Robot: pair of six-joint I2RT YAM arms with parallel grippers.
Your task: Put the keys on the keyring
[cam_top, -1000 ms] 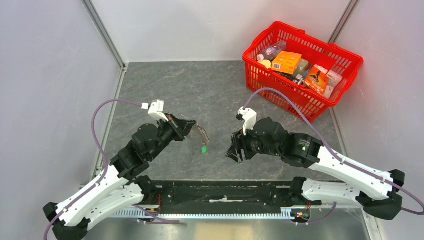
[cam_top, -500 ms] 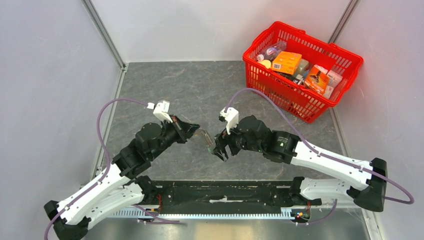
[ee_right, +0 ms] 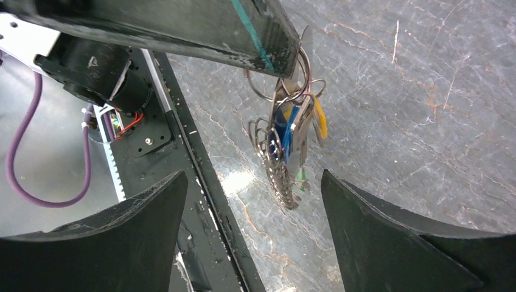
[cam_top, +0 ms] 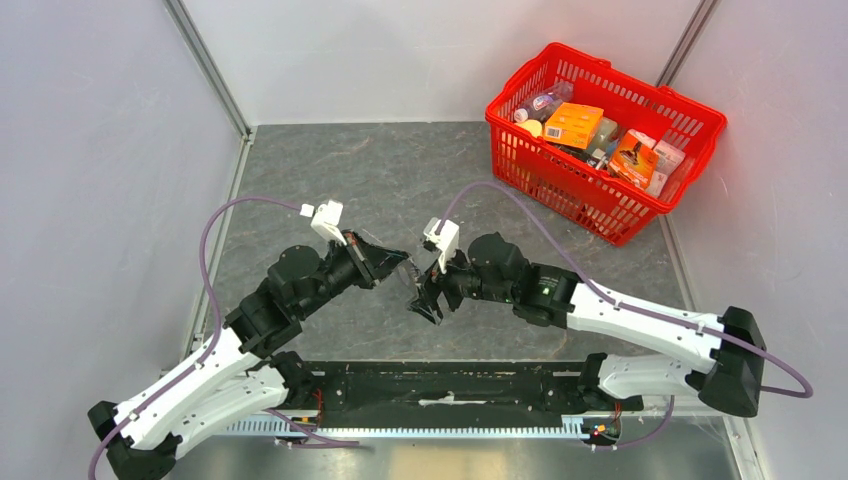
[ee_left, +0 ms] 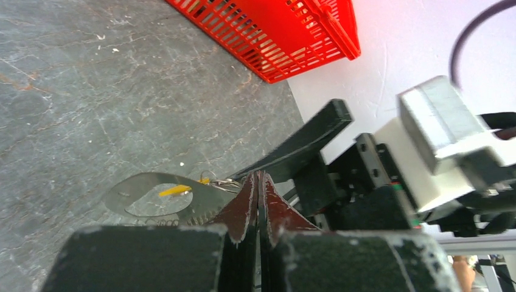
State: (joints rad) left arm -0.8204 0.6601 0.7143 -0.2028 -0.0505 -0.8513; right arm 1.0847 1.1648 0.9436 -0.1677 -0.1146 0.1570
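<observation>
My left gripper (cam_top: 398, 266) is shut on the keyring (ee_right: 286, 143) and holds it above the table. From its metal ring hang the grey-olive strap (ee_right: 278, 173), a blue-headed key (ee_right: 286, 131), a yellow-gold tag (ee_right: 319, 125) and a green tag (ee_right: 301, 176). In the left wrist view the shut jaws (ee_left: 258, 177) show, with the strap loop (ee_left: 143, 196) and the yellow tag (ee_left: 173, 190) beside them. My right gripper (cam_top: 424, 300) is open and empty. Its fingers (ee_right: 389, 237) stand wide on either side of the hanging bunch, just below it and not touching it.
A red basket (cam_top: 520, 150) full of packaged goods stands at the back right; it also shows in the left wrist view (ee_left: 274, 42). The black base rail (cam_top: 450, 385) runs along the near edge of the grey table.
My right arm has swung left and its open gripper has closed in on the hanging keyring. My left gripper has shifted slightly right, still holding the keyring.
</observation>
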